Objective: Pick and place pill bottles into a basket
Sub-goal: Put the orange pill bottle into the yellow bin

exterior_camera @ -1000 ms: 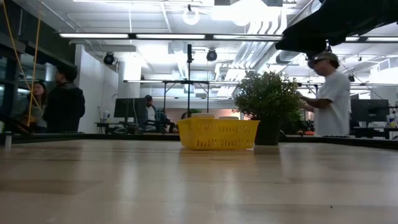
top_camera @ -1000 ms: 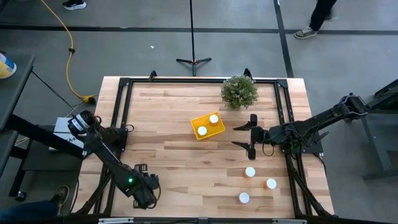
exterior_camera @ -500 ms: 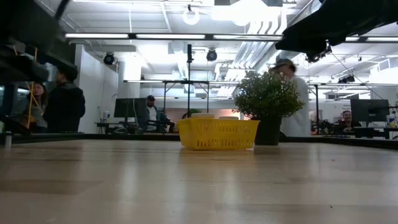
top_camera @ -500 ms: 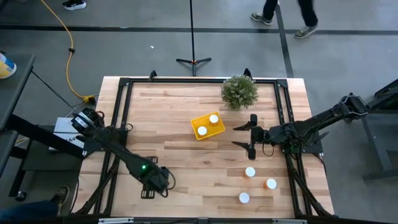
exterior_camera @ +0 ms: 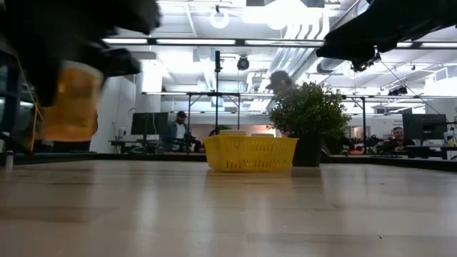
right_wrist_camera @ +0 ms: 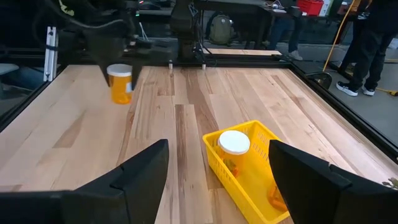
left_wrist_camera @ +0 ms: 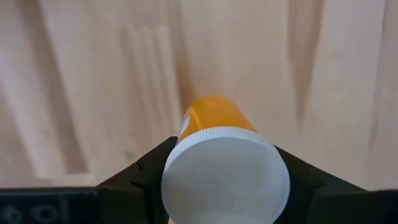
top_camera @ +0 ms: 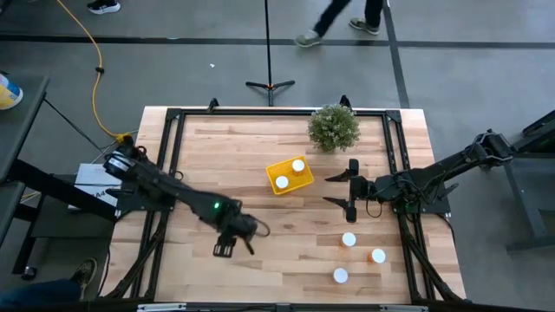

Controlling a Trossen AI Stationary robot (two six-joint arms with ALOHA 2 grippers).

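Note:
My left gripper (top_camera: 238,236) is over the table's near middle, shut on an orange pill bottle with a white cap (left_wrist_camera: 214,115). The bottle also shows in the low view (exterior_camera: 70,103) and the right wrist view (right_wrist_camera: 120,86). The yellow basket (top_camera: 279,167) stands at mid-table and holds two bottles (top_camera: 298,165). Three more bottles (top_camera: 349,239) stand on their bases at the near right. My right gripper (top_camera: 336,190) is open and empty, level, just right of the basket. My left gripper pinches the bottle at its cap end (left_wrist_camera: 225,177) between its two fingers (left_wrist_camera: 146,174), one on each side. The fingers come from above, pointing down. The bottle hangs upright below them, its orange body (right_wrist_camera: 120,87) clear of the table.
A bushy potted plant (top_camera: 334,128) stands at the far edge, right of the basket. A black frame (top_camera: 260,113) runs round the tabletop. Bare wood lies between my left gripper and the basket. People move in the room beyond the table.
My left gripper has gone from the table's near left corner toward the right and far edges, toward the basket, carrying the bottle clear of the table. It has come into the low view at the left. My right arm has kept still.

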